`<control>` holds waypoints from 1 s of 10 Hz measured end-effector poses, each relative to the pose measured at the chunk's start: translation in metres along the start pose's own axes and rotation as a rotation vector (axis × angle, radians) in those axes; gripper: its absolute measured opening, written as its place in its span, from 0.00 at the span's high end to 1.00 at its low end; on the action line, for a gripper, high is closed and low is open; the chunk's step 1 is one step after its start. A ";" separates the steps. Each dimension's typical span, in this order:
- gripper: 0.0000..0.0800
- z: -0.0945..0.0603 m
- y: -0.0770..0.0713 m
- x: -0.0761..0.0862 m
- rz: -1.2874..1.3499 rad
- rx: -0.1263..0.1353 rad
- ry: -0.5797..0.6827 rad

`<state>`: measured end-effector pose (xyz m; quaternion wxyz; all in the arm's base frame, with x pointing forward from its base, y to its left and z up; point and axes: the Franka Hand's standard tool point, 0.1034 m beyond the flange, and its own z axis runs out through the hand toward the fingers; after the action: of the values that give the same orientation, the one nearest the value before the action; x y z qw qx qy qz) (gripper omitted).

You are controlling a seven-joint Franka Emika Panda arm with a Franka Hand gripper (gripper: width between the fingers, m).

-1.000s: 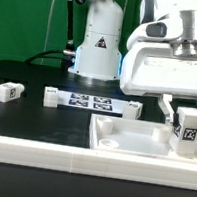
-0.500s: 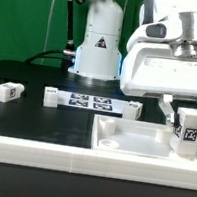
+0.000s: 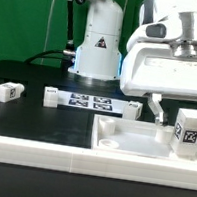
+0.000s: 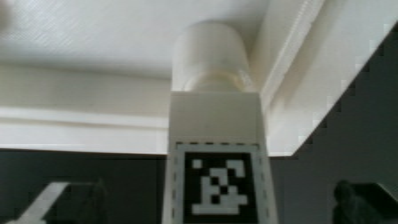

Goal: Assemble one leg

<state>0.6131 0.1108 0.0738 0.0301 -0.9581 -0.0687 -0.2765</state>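
Seating leg (image 3: 188, 130) upright in panel (image 3: 131, 141) corner, with gripper (image 4: 214, 198) spread wide, touching nothing. Next, probably: lifting clear without nudging it.

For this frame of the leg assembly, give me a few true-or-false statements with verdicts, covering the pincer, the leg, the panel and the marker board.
1. The pincer is open, with both fingers apart from the leg. True.
2. The leg lies flat on the black table. False: it stands upright at a corner of the white panel.
3. The marker board rests inside the panel. False: it lies on the table beyond the panel.
4. Another small white block sits on the table at the exterior view's left. True.
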 end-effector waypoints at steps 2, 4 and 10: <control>0.19 0.000 0.000 0.000 0.000 0.000 0.000; 0.19 -0.006 0.000 0.006 0.001 0.003 -0.002; 0.19 -0.028 -0.001 0.023 0.032 0.035 -0.122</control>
<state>0.6173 0.1118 0.1093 0.0471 -0.9735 -0.0602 -0.2157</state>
